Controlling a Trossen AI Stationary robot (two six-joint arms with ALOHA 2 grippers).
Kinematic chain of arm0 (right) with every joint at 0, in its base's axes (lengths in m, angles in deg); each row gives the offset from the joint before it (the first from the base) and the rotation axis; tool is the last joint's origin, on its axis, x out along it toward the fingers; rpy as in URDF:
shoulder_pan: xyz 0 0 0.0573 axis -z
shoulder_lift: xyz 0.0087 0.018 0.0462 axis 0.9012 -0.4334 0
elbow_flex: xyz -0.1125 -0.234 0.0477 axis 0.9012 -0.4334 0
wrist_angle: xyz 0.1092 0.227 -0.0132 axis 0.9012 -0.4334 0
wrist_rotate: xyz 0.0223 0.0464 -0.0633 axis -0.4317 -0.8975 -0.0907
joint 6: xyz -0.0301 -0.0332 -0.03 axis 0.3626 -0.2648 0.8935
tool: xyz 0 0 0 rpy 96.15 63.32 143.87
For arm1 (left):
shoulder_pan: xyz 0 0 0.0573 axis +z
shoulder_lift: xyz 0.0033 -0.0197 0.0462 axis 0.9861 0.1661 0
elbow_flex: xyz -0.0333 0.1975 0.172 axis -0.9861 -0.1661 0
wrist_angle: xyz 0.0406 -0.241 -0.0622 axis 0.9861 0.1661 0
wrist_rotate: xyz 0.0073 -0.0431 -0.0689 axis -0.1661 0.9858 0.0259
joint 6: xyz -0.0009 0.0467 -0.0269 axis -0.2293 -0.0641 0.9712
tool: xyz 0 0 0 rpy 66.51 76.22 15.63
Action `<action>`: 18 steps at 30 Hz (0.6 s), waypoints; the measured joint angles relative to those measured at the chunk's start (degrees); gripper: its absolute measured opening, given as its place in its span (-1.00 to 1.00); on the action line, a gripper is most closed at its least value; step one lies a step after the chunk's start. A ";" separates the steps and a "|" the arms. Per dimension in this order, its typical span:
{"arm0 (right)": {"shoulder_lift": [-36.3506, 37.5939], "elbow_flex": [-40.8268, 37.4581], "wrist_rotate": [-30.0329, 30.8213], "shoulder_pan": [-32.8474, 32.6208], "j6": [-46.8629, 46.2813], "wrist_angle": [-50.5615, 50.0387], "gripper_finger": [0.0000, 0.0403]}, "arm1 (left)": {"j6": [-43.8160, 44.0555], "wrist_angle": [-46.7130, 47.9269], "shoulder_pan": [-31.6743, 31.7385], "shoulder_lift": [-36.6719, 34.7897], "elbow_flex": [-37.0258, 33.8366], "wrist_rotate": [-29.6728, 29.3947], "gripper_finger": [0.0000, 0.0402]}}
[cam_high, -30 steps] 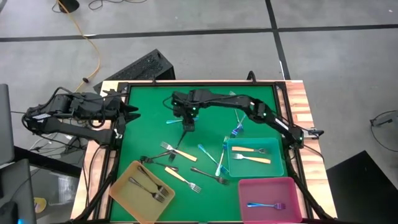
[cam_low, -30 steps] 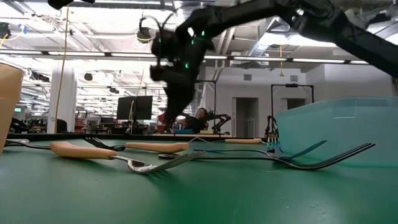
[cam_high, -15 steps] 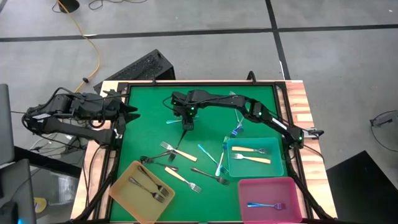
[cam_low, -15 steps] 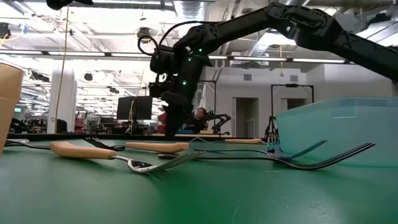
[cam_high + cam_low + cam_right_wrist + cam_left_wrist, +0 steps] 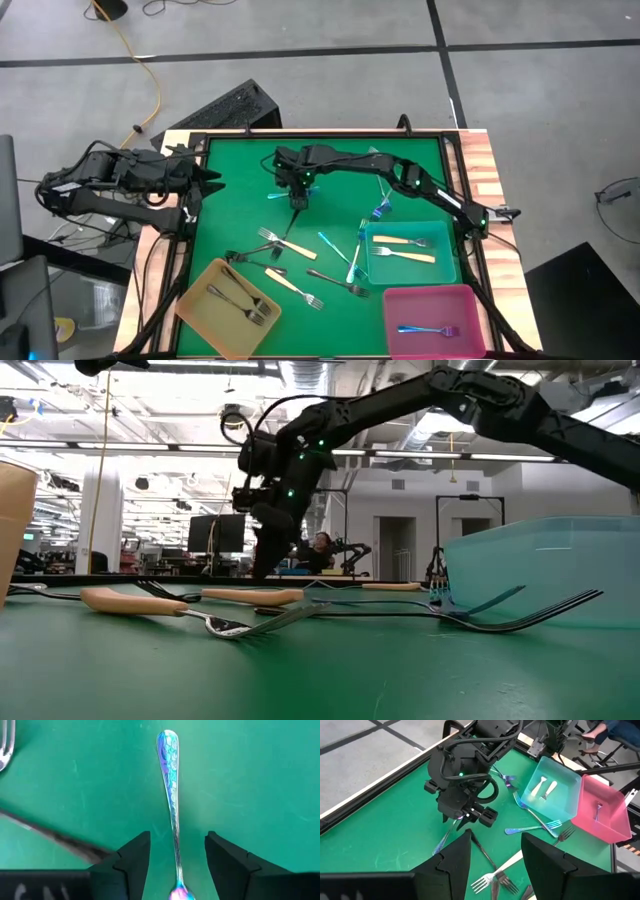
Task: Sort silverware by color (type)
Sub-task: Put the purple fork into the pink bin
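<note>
Directly beneath our right gripper lies an iridescent fork on the green table: slim, shiny blue-purple, its embossed handle ending in a rounded tip. Our fingers stand open on either side of its shaft, not touching it. Our left gripper waits open, well apart.

The right gripper hung over a fork at the table's far middle, fingers either side of its handle. Two trays sat along the near edge and a third behind the right one, with loose forks scattered between. The left gripper waited at the far left edge.
</note>
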 joint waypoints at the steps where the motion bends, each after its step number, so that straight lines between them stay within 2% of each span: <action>1: -0.37 0.00 -0.19 0.02 -0.25 -0.17 0.03 | -0.02 0.00 0.00 0.00 0.00 -0.02 -0.21; 7: -2.15 0.11 -0.61 -0.08 -1.83 -0.49 0.03 | 0.01 1.15 0.00 0.02 0.00 0.01 -0.21; 10: -2.18 0.05 -0.60 -0.17 -2.73 -0.82 -0.06 | 0.05 1.18 0.00 -0.02 0.00 0.02 -0.21; 12: -2.20 0.05 -0.34 -0.12 -3.77 -1.49 -0.20 | 0.02 1.19 0.00 -0.02 0.00 0.02 -0.21; 18: -2.24 0.07 -0.52 -0.09 -5.96 -3.70 -0.81 | 0.00 1.18 0.00 -0.02 0.00 -0.07 -0.21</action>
